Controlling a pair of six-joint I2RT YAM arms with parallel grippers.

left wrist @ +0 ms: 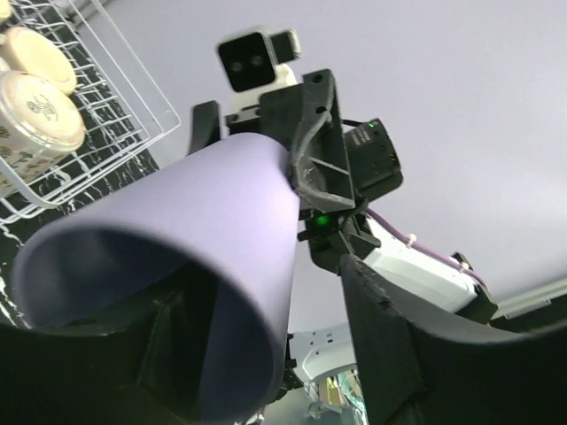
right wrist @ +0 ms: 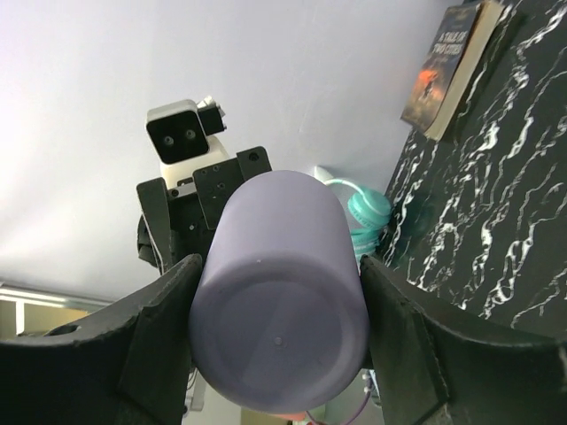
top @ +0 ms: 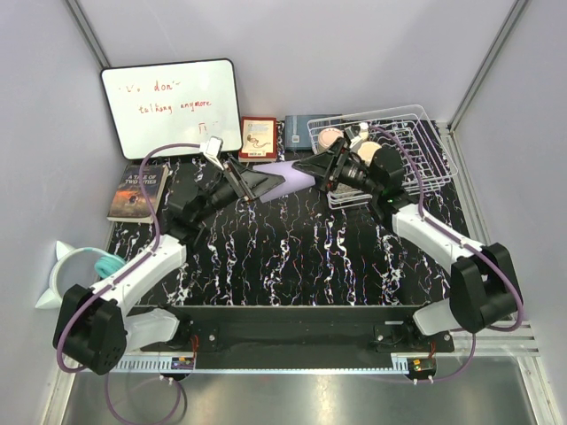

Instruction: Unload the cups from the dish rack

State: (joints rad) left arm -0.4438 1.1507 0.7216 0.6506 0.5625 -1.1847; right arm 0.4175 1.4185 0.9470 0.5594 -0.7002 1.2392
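Note:
A lavender cup (top: 288, 174) hangs on its side above the table's middle, between both grippers. My right gripper (top: 307, 168) is shut on its closed end; in the right wrist view the fingers (right wrist: 159, 319) press both sides of the cup (right wrist: 279, 319). My left gripper (top: 273, 181) is open at its open mouth: in the left wrist view one finger sits inside the cup (left wrist: 195, 221) and the other finger (left wrist: 390, 345) stands apart from its wall. The white wire dish rack (top: 425, 150) at the back right holds cream cups (top: 330, 137), also seen from the left wrist (left wrist: 35, 119).
A whiteboard (top: 170, 104) leans at the back left. A book (top: 139, 190) lies at the table's left edge. A small red book (top: 258, 137) and a grey-blue box (top: 297, 128) stand at the back. Teal headphones (top: 97, 263) rest off the left side.

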